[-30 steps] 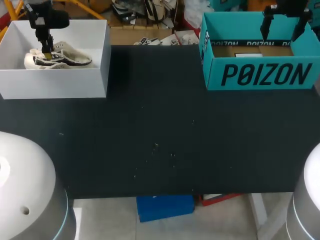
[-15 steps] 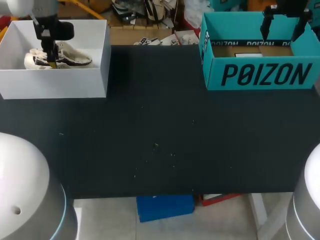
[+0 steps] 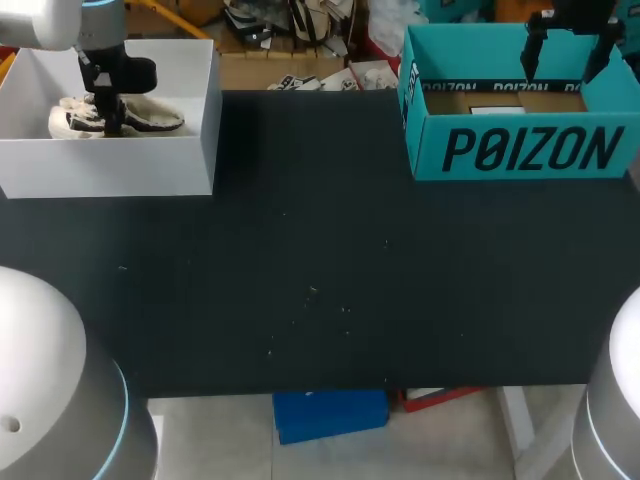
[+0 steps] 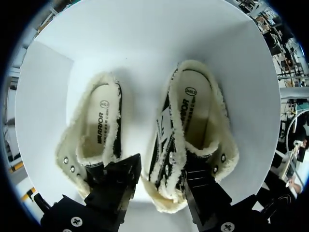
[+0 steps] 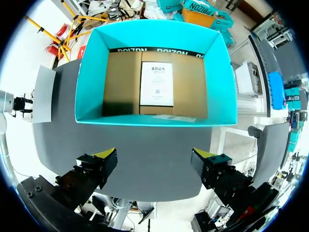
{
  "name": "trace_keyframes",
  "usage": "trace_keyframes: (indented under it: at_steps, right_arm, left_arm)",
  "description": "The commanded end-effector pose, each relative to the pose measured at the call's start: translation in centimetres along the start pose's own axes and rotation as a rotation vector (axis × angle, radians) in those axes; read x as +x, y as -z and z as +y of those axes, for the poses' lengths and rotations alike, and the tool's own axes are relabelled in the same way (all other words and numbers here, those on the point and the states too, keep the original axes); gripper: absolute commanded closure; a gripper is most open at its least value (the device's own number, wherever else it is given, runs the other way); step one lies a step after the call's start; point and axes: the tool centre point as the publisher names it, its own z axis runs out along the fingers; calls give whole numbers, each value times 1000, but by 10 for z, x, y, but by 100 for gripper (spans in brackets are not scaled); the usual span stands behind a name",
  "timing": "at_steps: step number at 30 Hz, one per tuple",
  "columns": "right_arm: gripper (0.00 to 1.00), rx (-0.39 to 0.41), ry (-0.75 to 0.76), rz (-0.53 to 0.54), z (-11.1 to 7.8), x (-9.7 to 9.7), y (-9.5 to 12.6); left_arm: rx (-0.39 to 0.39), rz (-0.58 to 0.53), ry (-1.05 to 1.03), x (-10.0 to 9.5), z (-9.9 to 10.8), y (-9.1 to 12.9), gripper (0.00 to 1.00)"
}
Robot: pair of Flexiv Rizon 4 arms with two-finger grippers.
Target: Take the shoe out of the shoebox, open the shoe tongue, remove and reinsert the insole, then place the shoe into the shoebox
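W/ L gripper [image 4: 161,171] apart astride shoe [image 4: 198,121] wall, R gripper [image 5: 154,154] apart over teal box [image 5: 90,72]: sink deeper, pinch firm, lift straight.

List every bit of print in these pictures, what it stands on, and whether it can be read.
Teal shoebox, front wall: large black brand lettering, legible; a brand name, so not spelled out.
Black band inside the box rim: the same lettering, small.
White sheet on the box floor: print too small to read.
One shoe's insole: brand word and round stamp, partly hidden.
Other shoe's insole: the same, partly hidden.
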Motion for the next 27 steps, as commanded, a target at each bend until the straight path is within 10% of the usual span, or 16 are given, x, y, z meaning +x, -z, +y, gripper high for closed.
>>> trace_keyframes:
  at_steps: [1, 13, 16, 27]
  right_arm:
    - [0, 0, 0, 0, 0, 0, 0]
    - [0, 0, 0, 0, 0, 0, 0]
    - [0, 0, 0, 0, 0, 0, 0]
    - [0, 0, 0, 0, 0, 0, 0]
  left_arm:
    - [-6, 2, 1, -6, -2, -15, 58]
    - [-20, 11, -7, -2, -4, -30, 63]
    - [-28, 6, -7, -1, -4, -31, 100]
    - [-31, -21, -50, 1, 0, -14, 100]
